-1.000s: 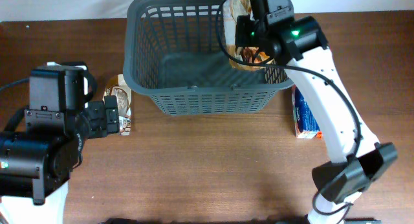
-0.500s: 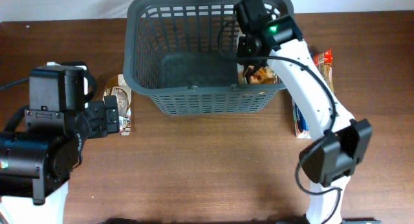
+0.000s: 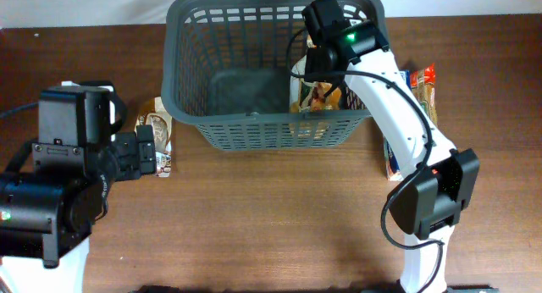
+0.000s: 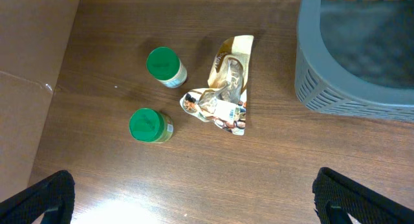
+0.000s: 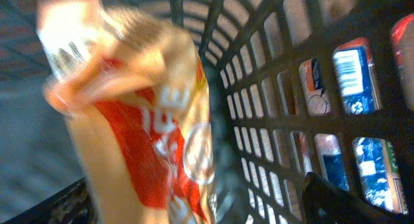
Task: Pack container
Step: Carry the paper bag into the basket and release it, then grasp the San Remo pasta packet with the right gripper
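The container (image 3: 182,39), a large dark grey lattice basket, stands at the back middle of the table. My right gripper (image 3: 318,60) is inside it near its right wall, with the jaws wide apart. An orange and red snack packet (image 3: 315,98) lies loose below it on the basket floor. In the right wrist view this packet (image 5: 142,120) is blurred between my spread fingers, beside the lattice wall (image 5: 284,88). My left gripper (image 3: 146,151) hovers open over the table left of the basket, holding nothing. In the left wrist view its fingertips (image 4: 362,198) frame bare wood.
A crumpled brown packet (image 4: 228,88) and two green-lidded jars (image 4: 165,65) (image 4: 150,125) lie left of the basket (image 4: 323,88). Right of the basket lie a blue packet (image 3: 391,162) and an orange one (image 3: 423,85).
My right gripper came down into the basket with the snack packet, then opened. The packet has dropped away from the fingers. The left arm has not moved.
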Motion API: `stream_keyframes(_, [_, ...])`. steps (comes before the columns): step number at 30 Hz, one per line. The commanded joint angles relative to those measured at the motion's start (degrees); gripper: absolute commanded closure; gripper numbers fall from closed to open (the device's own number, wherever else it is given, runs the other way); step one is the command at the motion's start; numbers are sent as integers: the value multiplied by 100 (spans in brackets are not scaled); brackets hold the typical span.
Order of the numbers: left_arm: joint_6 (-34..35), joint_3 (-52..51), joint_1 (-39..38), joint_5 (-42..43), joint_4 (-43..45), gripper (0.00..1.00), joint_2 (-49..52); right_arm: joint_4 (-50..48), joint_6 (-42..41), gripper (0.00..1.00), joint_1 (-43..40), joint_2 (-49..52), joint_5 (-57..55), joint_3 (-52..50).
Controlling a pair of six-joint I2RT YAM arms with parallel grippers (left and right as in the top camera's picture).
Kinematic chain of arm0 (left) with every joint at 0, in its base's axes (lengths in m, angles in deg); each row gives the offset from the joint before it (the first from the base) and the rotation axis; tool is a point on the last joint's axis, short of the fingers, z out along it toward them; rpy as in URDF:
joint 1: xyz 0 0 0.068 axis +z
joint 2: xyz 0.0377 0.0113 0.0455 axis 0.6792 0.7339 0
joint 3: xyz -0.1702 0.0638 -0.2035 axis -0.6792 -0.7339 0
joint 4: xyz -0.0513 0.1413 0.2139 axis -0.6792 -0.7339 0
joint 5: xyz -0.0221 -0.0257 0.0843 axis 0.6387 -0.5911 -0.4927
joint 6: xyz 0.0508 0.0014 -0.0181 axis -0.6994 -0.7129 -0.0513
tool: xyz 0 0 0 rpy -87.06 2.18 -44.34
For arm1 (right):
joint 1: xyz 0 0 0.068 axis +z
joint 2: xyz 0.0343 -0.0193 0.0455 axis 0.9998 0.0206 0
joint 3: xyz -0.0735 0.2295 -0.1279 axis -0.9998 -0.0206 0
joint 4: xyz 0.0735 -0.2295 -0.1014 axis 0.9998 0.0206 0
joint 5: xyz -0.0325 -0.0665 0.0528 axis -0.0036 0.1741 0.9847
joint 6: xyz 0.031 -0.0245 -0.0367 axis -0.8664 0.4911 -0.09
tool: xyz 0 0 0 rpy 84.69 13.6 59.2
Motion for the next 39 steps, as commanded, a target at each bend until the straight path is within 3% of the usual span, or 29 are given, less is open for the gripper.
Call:
stream_keyframes(1, [-9, -17, 33, -79, 15, 1, 4, -37, -2, 8, -190, -466, -306, 599])
stream_keyframes(6, [-7, -17, 33, -79, 13, 1, 4, 20, 621, 8, -501, -848, -308, 1451])
stream_keyframes(11, [-7, -17, 33, -79, 15, 1, 4, 201, 726, 0, -1222, -1222, -184, 2000])
stream_keyframes(20, [-9, -17, 33, -79, 13, 1, 4, 1119, 1084, 1, -3237, -1086, 1550, 1676])
stream_keyframes(26, [-7, -17, 33, -79, 13, 1, 4, 1102, 1668, 1, -3609, -710, 1825, 293])
stream_keyframes(33, [-7, -17, 33, -79, 13, 1, 4, -275, 1937, 1, -3866, -503, 1703, -2052])
stream_keyframes(39, [-9, -17, 33, -79, 13, 1, 4, -798, 1941, 1, -3995, -503, 1891, -2881])
